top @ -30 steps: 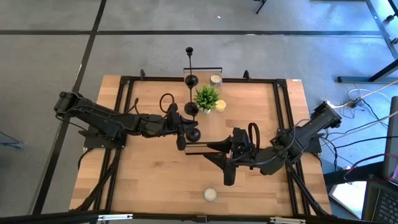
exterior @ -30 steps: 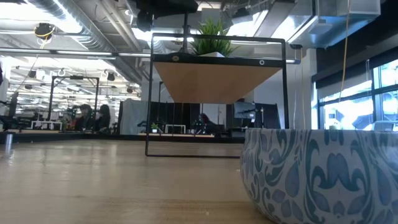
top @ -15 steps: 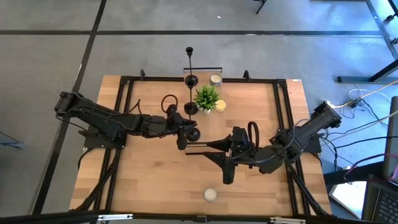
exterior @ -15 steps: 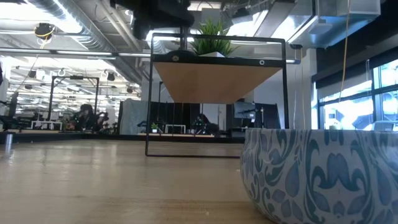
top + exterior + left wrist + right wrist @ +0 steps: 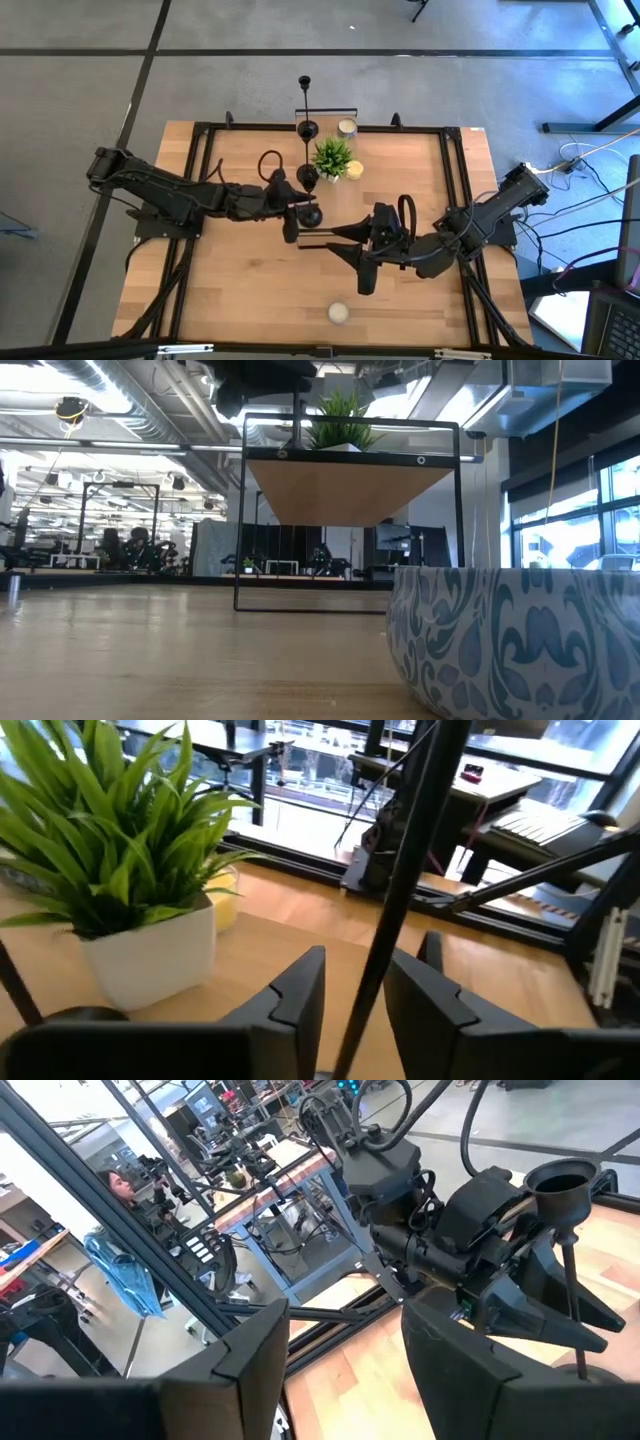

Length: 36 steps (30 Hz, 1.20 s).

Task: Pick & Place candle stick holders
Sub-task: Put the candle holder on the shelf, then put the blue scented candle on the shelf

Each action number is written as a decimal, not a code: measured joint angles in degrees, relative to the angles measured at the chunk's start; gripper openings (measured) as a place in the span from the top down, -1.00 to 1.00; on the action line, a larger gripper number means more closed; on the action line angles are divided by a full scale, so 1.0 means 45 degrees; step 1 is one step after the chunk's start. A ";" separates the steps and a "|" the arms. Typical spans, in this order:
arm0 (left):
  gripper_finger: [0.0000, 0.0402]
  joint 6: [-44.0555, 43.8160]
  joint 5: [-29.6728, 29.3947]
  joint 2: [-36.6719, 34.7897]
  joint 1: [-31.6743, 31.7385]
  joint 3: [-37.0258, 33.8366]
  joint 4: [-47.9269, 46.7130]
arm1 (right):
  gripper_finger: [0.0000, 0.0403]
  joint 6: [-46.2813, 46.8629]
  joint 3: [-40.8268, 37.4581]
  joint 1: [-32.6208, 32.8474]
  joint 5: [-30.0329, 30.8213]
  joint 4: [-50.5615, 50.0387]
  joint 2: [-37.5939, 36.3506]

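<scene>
Three black candle stick holders stand in a row along the left side of a raised wooden shelf (image 5: 350,470): a tall one (image 5: 306,105) at the far end, a second (image 5: 307,175) beside the plant, and a third (image 5: 313,215) nearest. My left gripper (image 5: 300,212) (image 5: 372,950) is open. The third holder's thin rod (image 5: 420,810) rises between its fingers, and the holder rests on its round base. Its top cup (image 5: 560,1180) shows in the right wrist view. My right gripper (image 5: 335,242) (image 5: 345,1350) hovers open just right of that holder, holding nothing.
A green potted plant (image 5: 333,155) stands on the shelf with a yellow candle (image 5: 354,170) and a white candle (image 5: 347,127). A small white round thing (image 5: 338,312) lies near the table's front edge. A blue-patterned bowl (image 5: 515,635) sits close to the low camera.
My left gripper has opened around the nearest holder's rod and let go of it, staying in place. The holder stands where it was. My right arm has kept still.
</scene>
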 joint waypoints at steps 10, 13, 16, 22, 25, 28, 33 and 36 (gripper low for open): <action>0.35 -0.0663 0.0453 -0.0231 -0.0211 0.0012 -0.0074 | 0.01 0.0000 0.0000 -0.0093 -0.0005 -0.0003 0.0000; 0.32 -0.0666 0.0052 -0.0704 -0.0317 0.0016 -0.0631 | 0.01 0.0000 0.0000 -0.0098 -0.0009 -0.0009 0.0000; 0.29 -0.0829 -0.0123 -0.1291 -0.0350 0.0111 -0.2154 | 0.01 0.0000 0.0002 -0.0103 -0.0010 -0.0014 0.0000; 0.26 -0.1353 -0.0068 -0.2603 -0.0577 0.0165 -0.4140 | 0.01 0.0000 0.0000 -0.0103 0.0058 -0.0107 0.0000; 0.26 -0.1858 0.0099 -0.3194 -0.0761 0.0170 -0.5467 | 0.01 0.0008 0.0005 -0.0103 -0.0123 -0.0417 0.0000; 0.26 -0.2838 0.0938 -0.3713 -0.0913 0.0170 -0.7147 | 0.01 0.0567 0.0005 -0.0103 -0.1059 -0.1251 0.0000; 0.26 -0.4635 0.2564 -0.4051 -0.1704 0.0170 -0.9033 | 0.01 0.2558 0.0005 -0.0046 -0.3063 -0.3663 0.0033; 0.26 -0.5684 0.2944 -0.4030 -0.2564 -0.0006 -0.8801 | 0.01 0.3696 0.0003 0.0207 -0.3719 -0.5078 0.0089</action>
